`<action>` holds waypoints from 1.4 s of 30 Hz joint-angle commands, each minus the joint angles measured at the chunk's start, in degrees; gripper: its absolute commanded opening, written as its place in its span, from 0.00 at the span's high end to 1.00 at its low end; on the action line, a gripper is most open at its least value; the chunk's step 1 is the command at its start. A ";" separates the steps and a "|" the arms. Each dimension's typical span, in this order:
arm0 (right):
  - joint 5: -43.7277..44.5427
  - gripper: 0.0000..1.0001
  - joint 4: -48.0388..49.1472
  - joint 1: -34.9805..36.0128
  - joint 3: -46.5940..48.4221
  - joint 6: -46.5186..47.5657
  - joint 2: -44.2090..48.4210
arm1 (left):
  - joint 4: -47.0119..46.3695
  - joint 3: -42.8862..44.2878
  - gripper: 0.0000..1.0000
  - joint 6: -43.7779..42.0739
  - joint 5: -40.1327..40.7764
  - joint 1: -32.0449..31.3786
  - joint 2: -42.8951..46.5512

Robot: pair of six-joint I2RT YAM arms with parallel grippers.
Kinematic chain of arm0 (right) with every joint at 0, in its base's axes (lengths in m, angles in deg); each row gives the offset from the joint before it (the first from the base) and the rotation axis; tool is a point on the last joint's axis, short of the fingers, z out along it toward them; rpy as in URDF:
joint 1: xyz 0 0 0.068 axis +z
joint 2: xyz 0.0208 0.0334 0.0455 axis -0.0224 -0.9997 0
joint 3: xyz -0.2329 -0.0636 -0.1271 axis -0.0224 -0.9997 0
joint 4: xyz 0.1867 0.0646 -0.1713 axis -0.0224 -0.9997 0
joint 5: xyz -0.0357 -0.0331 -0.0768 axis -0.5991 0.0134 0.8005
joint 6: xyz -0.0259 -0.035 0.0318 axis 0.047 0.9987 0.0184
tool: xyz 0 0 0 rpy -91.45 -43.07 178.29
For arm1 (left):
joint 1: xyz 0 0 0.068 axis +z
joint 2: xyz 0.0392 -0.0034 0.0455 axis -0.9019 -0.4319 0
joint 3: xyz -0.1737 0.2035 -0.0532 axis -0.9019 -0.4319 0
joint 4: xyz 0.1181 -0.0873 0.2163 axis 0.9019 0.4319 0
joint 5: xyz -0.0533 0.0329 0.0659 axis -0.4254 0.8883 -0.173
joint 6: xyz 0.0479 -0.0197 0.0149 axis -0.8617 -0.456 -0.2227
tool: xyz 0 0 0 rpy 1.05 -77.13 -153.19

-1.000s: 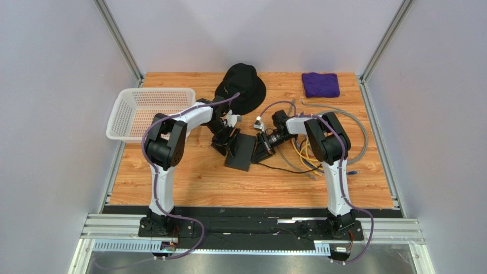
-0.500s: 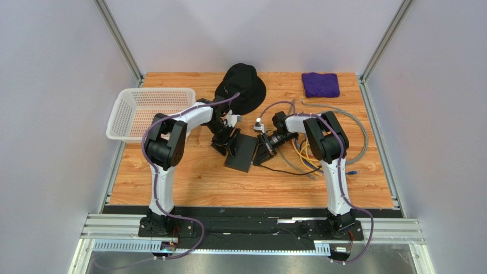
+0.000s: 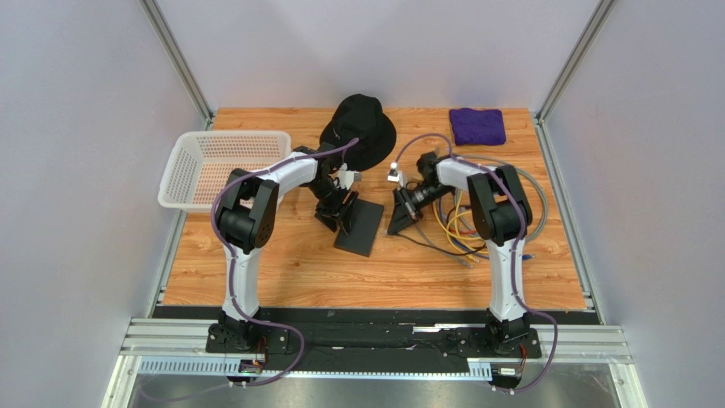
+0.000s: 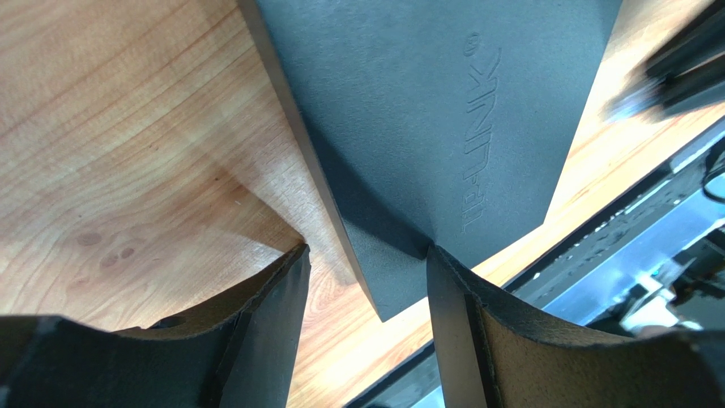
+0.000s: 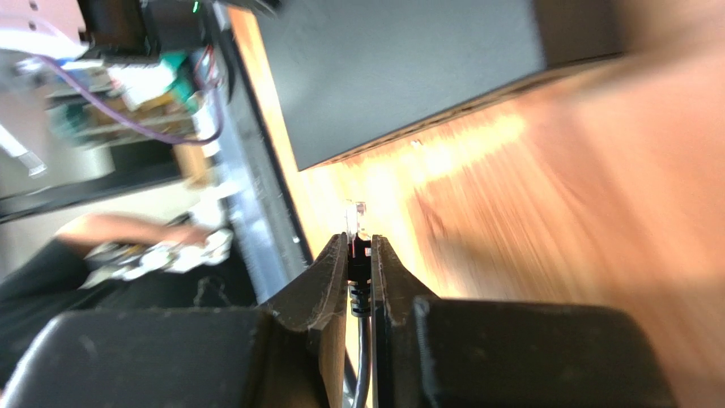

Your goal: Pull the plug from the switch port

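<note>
The switch (image 3: 358,227), a flat matte-black box, lies on the wooden table between the two arms. It also shows in the left wrist view (image 4: 442,110) and the right wrist view (image 5: 400,68). My left gripper (image 3: 339,209) is open over the switch's near corner (image 4: 366,253): one finger (image 4: 451,297) rests on the box's top, the other (image 4: 276,297) stands on the wood beside it. My right gripper (image 3: 402,218) is shut (image 5: 359,242) on the black plug (image 5: 355,214). The plug's clear tip is free in the air, a short way from the switch's edge.
A black bucket hat (image 3: 362,123) lies behind the switch. A white basket (image 3: 221,166) stands at the left and a purple cloth (image 3: 477,126) at the back right. Loose yellow, grey and black cables (image 3: 455,225) lie under and beside the right arm.
My right gripper has drawn back to the right, away from the switch, with the plug in it; a gap now shows between plug and switch. The left gripper has stayed put.
</note>
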 commanded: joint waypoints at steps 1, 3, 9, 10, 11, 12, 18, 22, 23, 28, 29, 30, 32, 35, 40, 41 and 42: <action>7.57 1.00 1.83 -6.69 7.06 1.34 9.02 | -2.37 1.96 0.36 -5.32 2.98 0.03 3.16; 10.38 1.00 3.67 -9.93 12.15 -2.33 8.94 | -1.31 3.37 0.35 -7.08 3.07 0.21 5.10; 25.20 1.00 8.95 -14.60 24.55 -7.63 8.93 | -0.60 4.52 0.32 -11.91 8.51 0.47 10.54; 27.25 1.00 9.82 -14.87 24.91 -8.50 9.54 | -0.60 4.34 0.32 -12.44 9.30 0.47 11.25; 29.80 1.00 11.14 -15.31 25.18 -9.73 9.98 | -0.60 4.25 0.32 -13.40 10.61 0.47 12.04; 35.39 1.00 14.20 -16.18 25.27 -11.13 10.25 | -0.60 4.16 0.31 -13.67 11.15 0.47 13.27; 45.63 0.94 15.90 -17.68 29.21 -17.56 5.17 | -1.57 1.97 0.29 -15.43 15.80 0.47 17.75; 47.48 0.64 16.77 -17.60 29.48 -19.23 4.45 | -2.62 -0.23 0.25 -15.35 17.74 0.82 19.78; 48.36 0.57 17.21 -17.60 29.83 -19.23 4.71 | -2.80 -0.32 0.24 -15.00 17.83 0.91 20.13; 43.56 0.19 17.22 -17.51 30.28 -19.41 7.08 | -3.50 -0.50 0.18 -13.59 17.48 3.10 21.19; 40.66 0.18 16.52 -17.51 29.75 -19.41 7.61 | -3.59 -0.23 0.17 -13.07 17.22 3.37 21.11; 34.46 0.17 16.51 -17.59 29.23 -20.45 9.36 | -3.51 0.12 0.09 -12.80 17.13 3.63 20.76; 28.45 0.00 17.30 -16.98 27.74 -22.21 11.47 | -3.59 1.52 0.07 -12.27 17.04 4.16 20.40; 21.49 0.00 16.70 -15.15 28.25 -25.38 15.52 | -4.03 4.16 0.07 -12.01 16.51 4.16 19.79; 16.73 0.00 14.93 -13.29 31.33 -28.72 19.21 | -1.93 14.34 0.09 -12.35 17.47 4.16 17.94; 19.08 0.00 14.50 -13.11 31.85 -28.64 20.09 | -1.31 16.36 0.09 -13.14 18.00 4.16 17.24; 21.19 0.00 14.23 -12.94 32.90 -28.55 20.36 | -0.70 20.90 0.09 -13.84 18.53 4.16 16.89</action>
